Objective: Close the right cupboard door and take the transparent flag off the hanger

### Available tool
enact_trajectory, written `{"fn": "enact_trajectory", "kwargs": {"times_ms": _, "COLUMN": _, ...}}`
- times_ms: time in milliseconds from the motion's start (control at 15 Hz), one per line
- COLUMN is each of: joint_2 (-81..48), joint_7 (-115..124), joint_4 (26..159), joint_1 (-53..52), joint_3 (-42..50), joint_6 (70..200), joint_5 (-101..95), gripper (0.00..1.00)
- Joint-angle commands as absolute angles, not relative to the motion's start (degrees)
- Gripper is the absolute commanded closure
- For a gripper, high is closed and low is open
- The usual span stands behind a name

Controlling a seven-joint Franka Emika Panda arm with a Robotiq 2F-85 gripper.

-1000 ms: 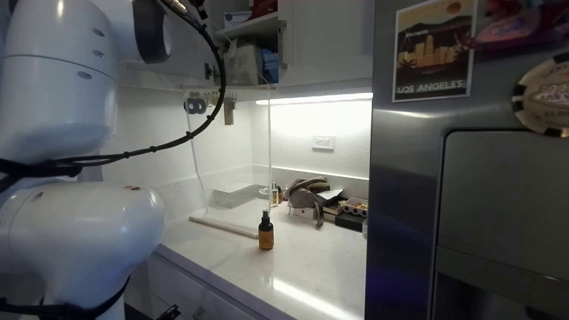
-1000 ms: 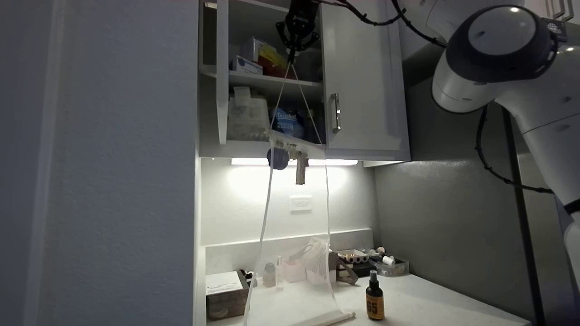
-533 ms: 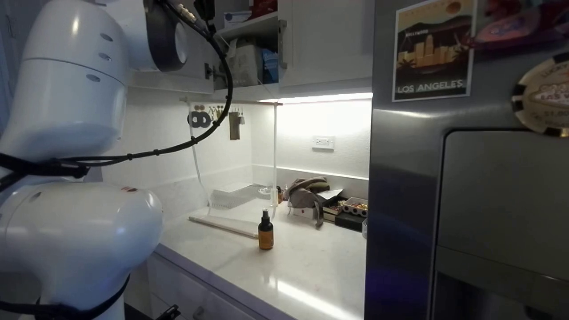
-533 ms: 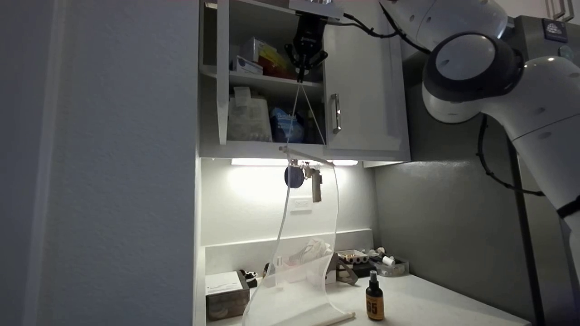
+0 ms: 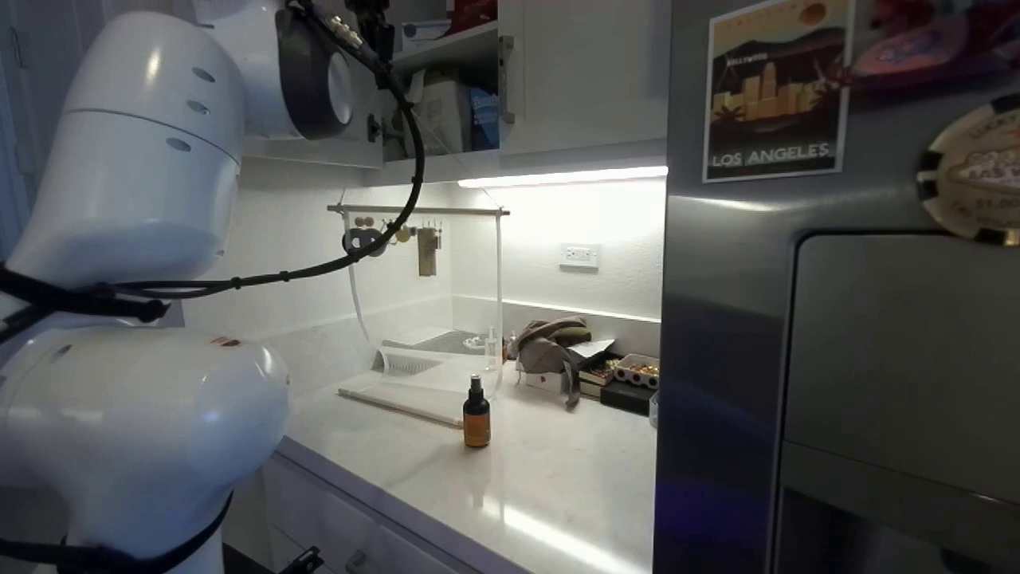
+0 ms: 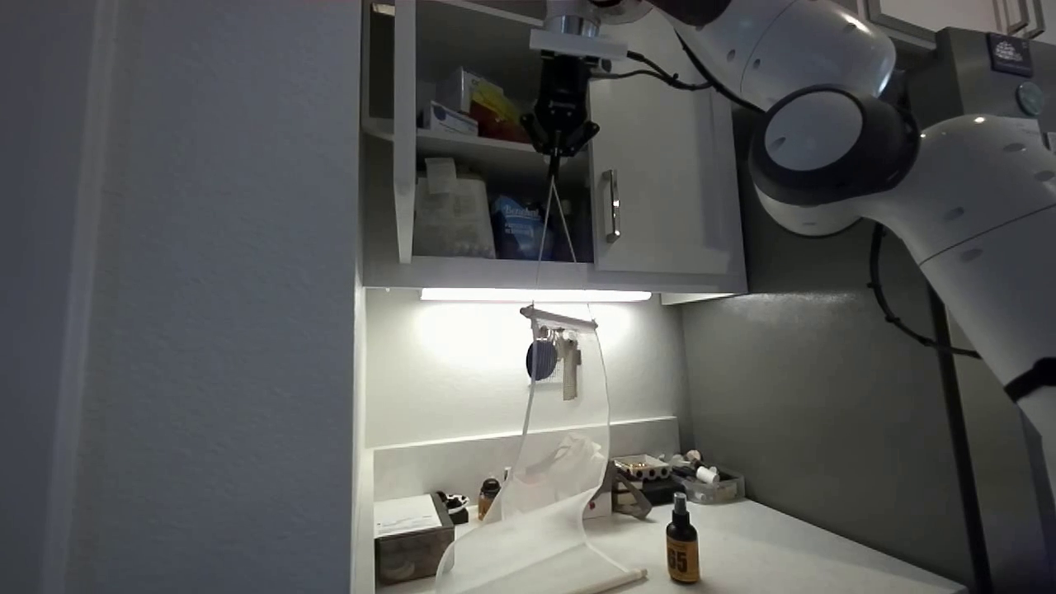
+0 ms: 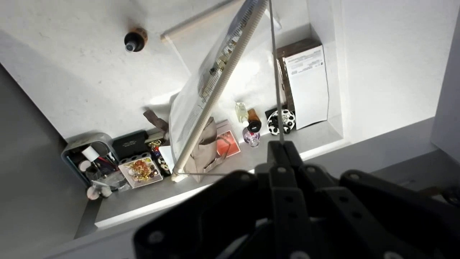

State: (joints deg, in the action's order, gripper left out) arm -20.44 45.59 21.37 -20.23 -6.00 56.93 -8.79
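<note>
My gripper (image 6: 553,169) is shut on the thin string (image 7: 275,64) of the transparent flag, in front of the open cupboard shelves. Below it hangs the flag's tan top bar (image 6: 559,320), tilted in that view. The clear sheet (image 6: 536,536) drops from the bar and bends slackly onto the counter, where its lower rod (image 5: 402,409) lies. A dark disc (image 6: 541,360) and a tassel (image 6: 570,371) show at the sheet's upper part. The right cupboard door (image 6: 676,165), white with a metal handle, stands closed in both exterior views. The hanger is in view.
A spray bottle (image 6: 682,549) stands on the counter near the rod. Boxes, small bottles and a bead tray (image 7: 141,170) line the back. The left cupboard door (image 6: 404,140) stands open. A steel fridge (image 5: 729,359) borders the counter.
My gripper has come down from the top of the cupboard opening, with string and top bar sinking along. The sheet has gone slack and curves more onto the counter.
</note>
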Motion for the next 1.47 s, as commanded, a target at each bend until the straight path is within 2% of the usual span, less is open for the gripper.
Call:
{"fn": "enact_trajectory", "kwargs": {"times_ms": 0, "joint_2": -21.34, "joint_7": 41.8, "joint_4": 19.86, "joint_1": -18.95, "joint_3": -5.22, "joint_6": 53.78, "joint_5": -5.58, "gripper": 1.0}}
{"fn": "enact_trajectory", "kwargs": {"times_ms": 1400, "joint_2": -30.34, "joint_7": 26.32, "joint_4": 20.26, "joint_1": -17.89, "joint_3": -1.5, "joint_6": 50.55, "joint_5": -5.82, "gripper": 1.0}}
